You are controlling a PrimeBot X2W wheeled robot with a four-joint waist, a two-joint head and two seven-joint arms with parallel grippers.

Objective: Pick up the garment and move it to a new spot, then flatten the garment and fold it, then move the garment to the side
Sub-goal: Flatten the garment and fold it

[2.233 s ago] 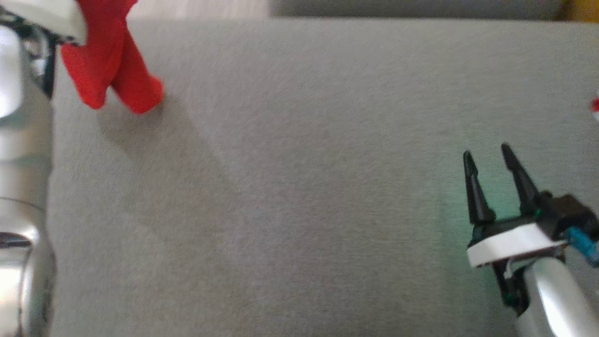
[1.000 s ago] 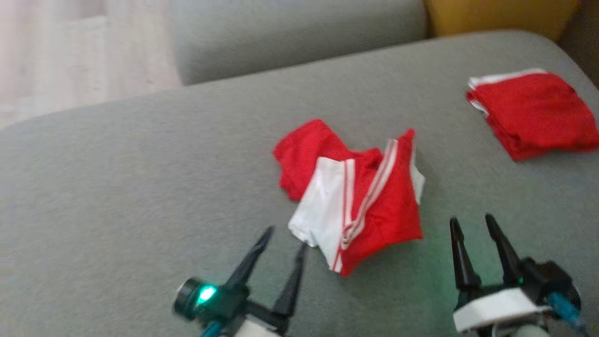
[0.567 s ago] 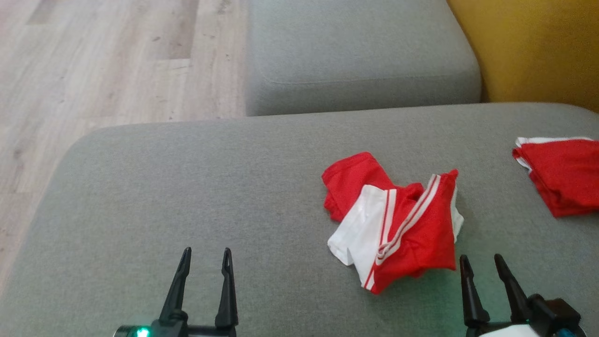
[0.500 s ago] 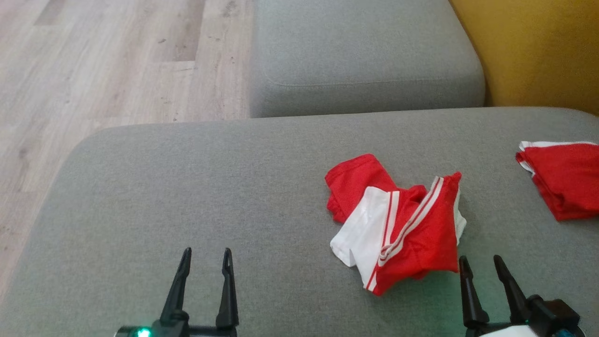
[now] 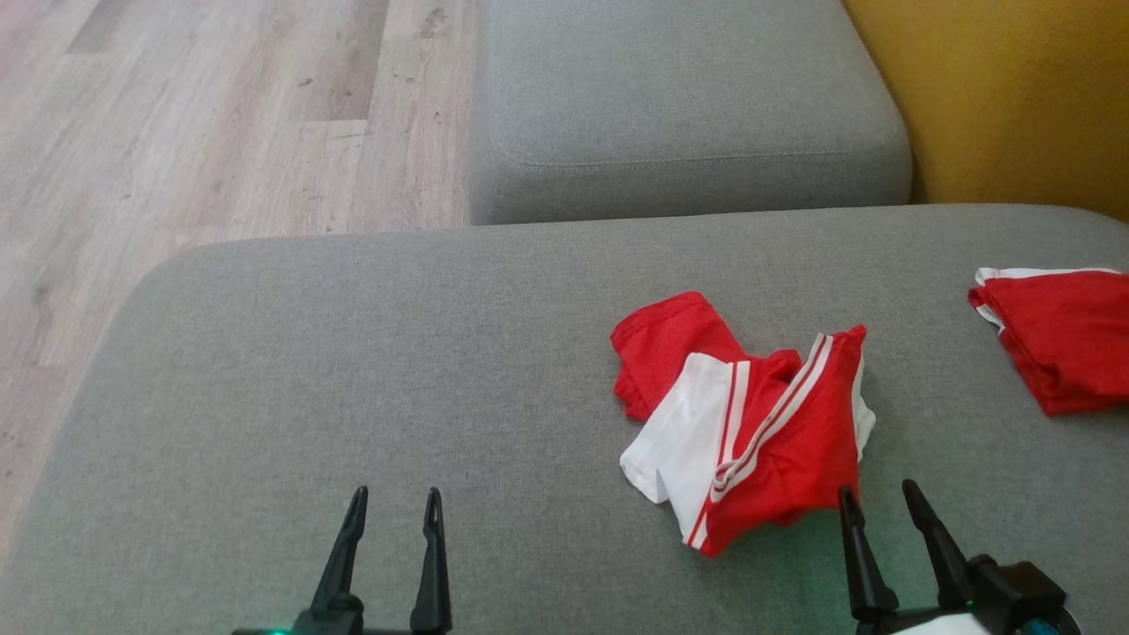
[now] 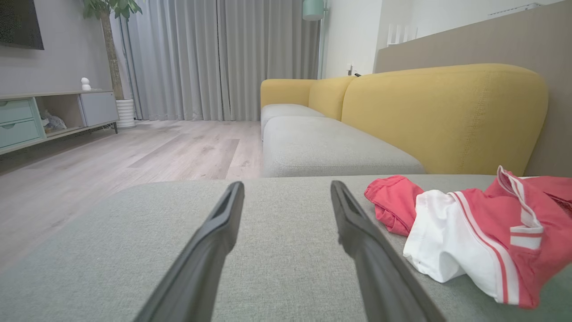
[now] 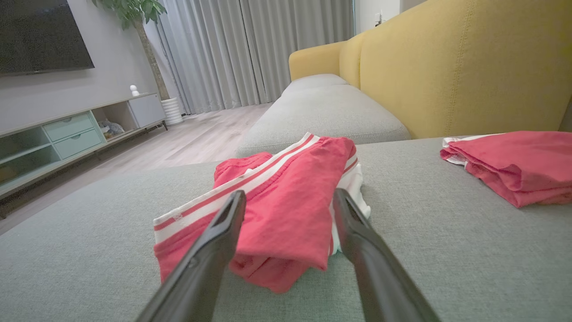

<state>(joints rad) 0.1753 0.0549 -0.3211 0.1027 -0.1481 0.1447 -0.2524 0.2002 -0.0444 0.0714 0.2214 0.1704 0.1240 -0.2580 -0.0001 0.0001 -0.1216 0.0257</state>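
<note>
Garment rumpled, near folded pile

I saw the grey seat cushion carrying two things. A crumpled red-and-white garment lay at about three o'clock from the cushion's middle (its white panel faced nine o'clock). A folded red garment rested well apart from it, between two and three o'clock.

No legible text (on anything visible)
</note>
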